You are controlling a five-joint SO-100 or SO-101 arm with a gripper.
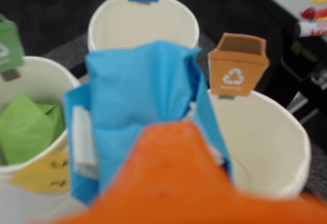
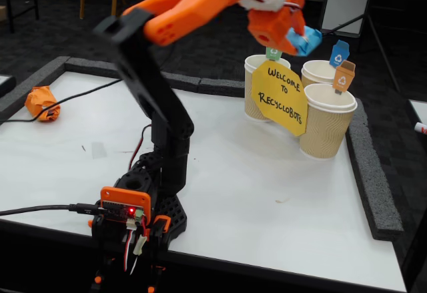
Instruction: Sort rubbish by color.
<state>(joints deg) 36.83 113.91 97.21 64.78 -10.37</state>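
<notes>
tightly, hand (image 2: 301, 38) around blue wad (image 1: 140, 112)

I'm seeing three tan cups (image 2: 325, 127) standing behind the yellow welcome sign (image 2: 281, 98), a small bin tag (image 2: 344, 77) sticking up above each.

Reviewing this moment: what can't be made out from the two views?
- The claw's fingertips: wrist view, wrapped in the crumpled light blue paper wad; a blurred orange part covers the bottom.
- Bottom of the tan ribbed cup with the blue tag: wrist view, blocked by the blue wad.
- Cup contents: fixed view, rims too low-angled and a yellow welcome sign is in front.
- Crumpled orange paper wad: fixed view only, small.
</notes>
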